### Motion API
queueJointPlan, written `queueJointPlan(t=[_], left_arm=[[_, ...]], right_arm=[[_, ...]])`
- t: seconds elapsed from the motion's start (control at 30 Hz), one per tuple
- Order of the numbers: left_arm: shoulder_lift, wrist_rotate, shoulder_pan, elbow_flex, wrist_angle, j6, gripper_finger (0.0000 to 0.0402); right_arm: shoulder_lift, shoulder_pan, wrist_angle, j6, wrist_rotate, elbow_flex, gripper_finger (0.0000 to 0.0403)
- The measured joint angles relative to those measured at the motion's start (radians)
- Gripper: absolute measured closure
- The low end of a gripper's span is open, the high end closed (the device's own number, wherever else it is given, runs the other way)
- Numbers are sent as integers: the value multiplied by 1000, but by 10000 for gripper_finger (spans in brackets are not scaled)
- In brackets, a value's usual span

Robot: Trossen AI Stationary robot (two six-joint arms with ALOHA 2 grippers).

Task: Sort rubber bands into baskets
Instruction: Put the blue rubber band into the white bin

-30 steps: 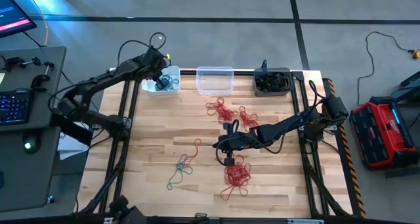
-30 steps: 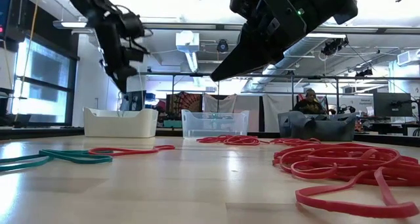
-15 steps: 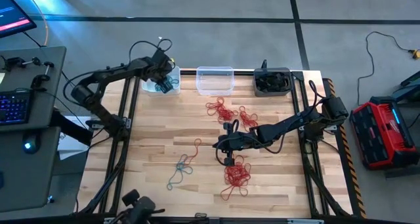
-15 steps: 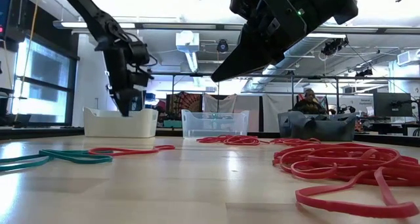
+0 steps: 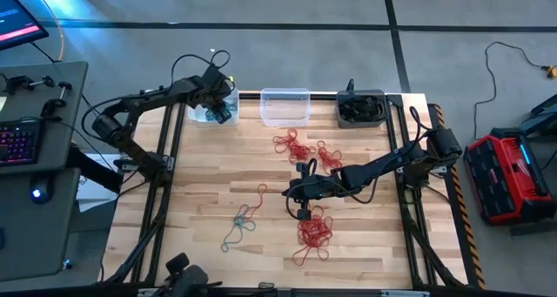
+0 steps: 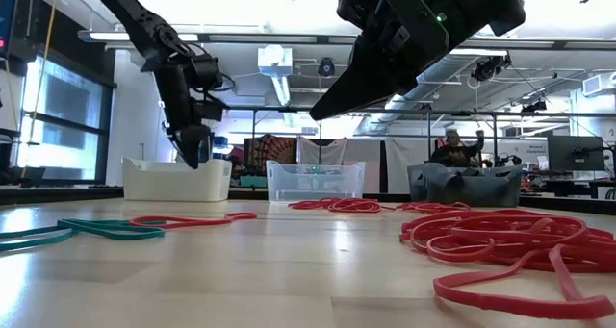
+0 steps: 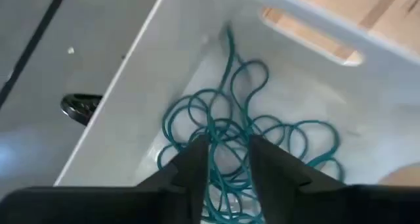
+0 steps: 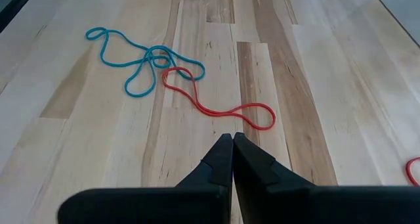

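Left tool [image 7: 226,159] hangs inside the white rectangular plastic tub [image 5: 202,116] at the counter's [image 5: 200,192] far left corner, its fingers apart above a bunch of thin teal rubber loops [image 7: 246,135] lying on the tub floor. Right tool [image 8: 232,159] hovers mid-counter with fingers pressed together, empty. Red rubber loops [image 5: 313,232] lie in bunches near it; one red loop [image 8: 220,106] and a teal tangle [image 8: 141,60] lie in front of it. Clear plastic tub [image 5: 285,106] and dark grey tub [image 5: 361,108] stand along the far edge.
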Motion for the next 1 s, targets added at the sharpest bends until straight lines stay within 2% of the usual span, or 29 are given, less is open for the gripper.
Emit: queueJointPlan(t=[0.17,0.33,0.5,0.63,0.83,1.0], left_arm=[[-58,88,-45,0,-6,-25,256],[-144,195,-156,0,-50,-45,238],[-224,201,-341,-3,-106,-57,237],[-295,194,-498,-55,-81,-112,237],[-384,169,-721,-148,-53,-291,238],[-402,135,-908,-199,-55,-436,238]], right_arm=[[0,0,-2,0,0,0,403],[0,0,-10,0,0,0,403],[0,0,-11,0,0,0,403],[0,0,-11,-3,0,0,403],[0,0,-17,-4,0,0,403],[0,0,-17,-19,0,0,403]])
